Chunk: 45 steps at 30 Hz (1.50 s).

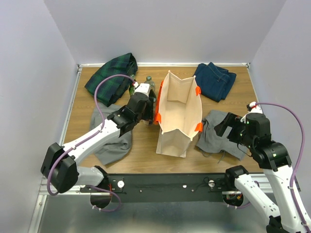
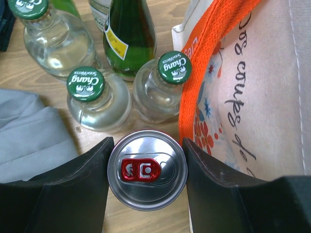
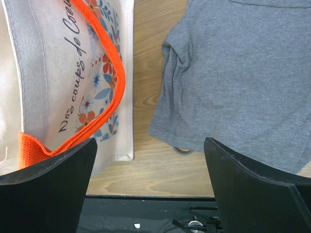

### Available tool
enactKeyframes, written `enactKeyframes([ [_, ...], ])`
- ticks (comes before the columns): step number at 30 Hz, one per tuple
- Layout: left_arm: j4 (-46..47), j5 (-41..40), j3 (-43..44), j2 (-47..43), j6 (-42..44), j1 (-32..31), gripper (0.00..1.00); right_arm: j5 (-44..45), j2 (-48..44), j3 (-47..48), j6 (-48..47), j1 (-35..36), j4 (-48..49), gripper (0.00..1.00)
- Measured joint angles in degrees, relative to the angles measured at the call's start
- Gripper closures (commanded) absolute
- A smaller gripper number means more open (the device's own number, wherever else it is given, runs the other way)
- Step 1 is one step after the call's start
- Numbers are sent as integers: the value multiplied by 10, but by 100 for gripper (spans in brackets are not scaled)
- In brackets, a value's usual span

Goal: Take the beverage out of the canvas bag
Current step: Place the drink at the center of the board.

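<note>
The beige canvas bag (image 1: 180, 114) with orange handles stands upright and open at the table's middle. Its printed side shows in the left wrist view (image 2: 262, 97) and in the right wrist view (image 3: 53, 73). My left gripper (image 2: 147, 146) is shut on a silver can with a red tab (image 2: 147, 169), just outside the bag's left wall, over the wood. In the top view this gripper (image 1: 146, 110) sits against the bag's left side; the can is hidden there. My right gripper (image 3: 150, 145) is open and empty, to the right of the bag (image 1: 228, 127).
Clear bottles with green caps (image 2: 85, 83) (image 2: 174, 67) and a dark green bottle (image 2: 130, 34) stand just beyond the can. A grey cloth (image 1: 221, 133) lies right of the bag, another (image 1: 114, 141) left. Jeans (image 1: 216, 80) and a plaid cloth (image 1: 112, 73) lie at the back.
</note>
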Motion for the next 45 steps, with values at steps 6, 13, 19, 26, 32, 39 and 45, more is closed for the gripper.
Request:
enactKeyframes([
  [6, 29, -3, -7, 25, 4, 0, 100, 0, 0, 0, 0, 0, 0, 0],
  [13, 42, -16, -16, 52, 11, 0, 100, 0, 0, -1, 0, 0, 0, 0],
  [19, 57, -20, -22, 58, 12, 0, 100, 0, 0, -2, 0, 0, 0, 0],
  [26, 64, -20, -27, 73, 12, 0, 100, 0, 0, -2, 0, 0, 0, 0],
  [32, 64, -22, -31, 77, 10, 0, 96, 0, 0, -2, 0, 0, 0, 0],
  [39, 66, -23, -31, 79, 8, 0, 68, 0, -1, -2, 0, 0, 0, 0],
  [45, 66, -23, -31, 79, 8, 0, 44, 0, -1, -2, 0, 0, 0, 0],
])
